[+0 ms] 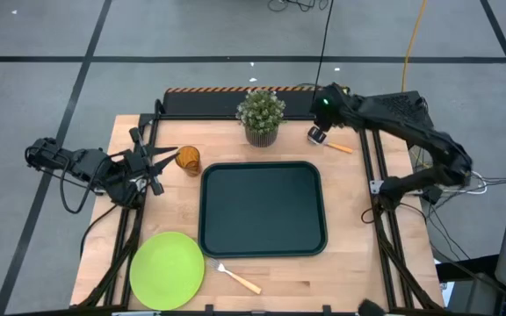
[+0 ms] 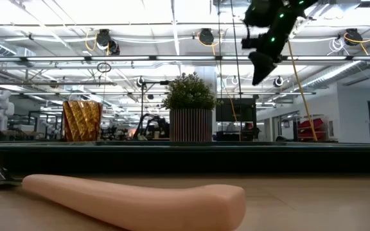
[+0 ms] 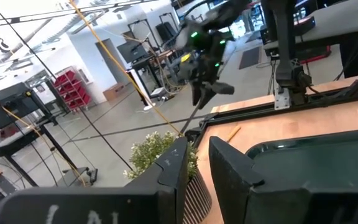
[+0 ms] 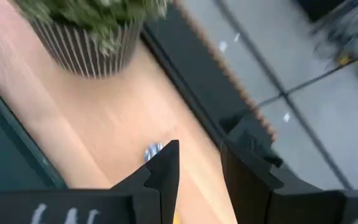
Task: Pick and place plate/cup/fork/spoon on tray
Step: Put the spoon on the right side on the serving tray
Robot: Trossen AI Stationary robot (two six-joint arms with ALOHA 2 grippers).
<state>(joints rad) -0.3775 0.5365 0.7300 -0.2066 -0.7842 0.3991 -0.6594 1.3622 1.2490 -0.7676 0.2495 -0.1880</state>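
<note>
1. We see the tray (image 1: 263,209) bare at mid-table; the spoon (image 1: 339,146) lies beyond its far right corner.
2. The right gripper (image 1: 317,136) hovers above the spoon's bowl, fingers (image 4: 164,167) slightly parted, gripping nothing.
3. The left gripper (image 1: 161,162) waits beside the cup (image 1: 188,160), fingers (image 3: 229,165) slightly apart.

Left gripper (image 1: 161,162) and right gripper (image 1: 316,133) both hover, fingers slightly parted.
</note>
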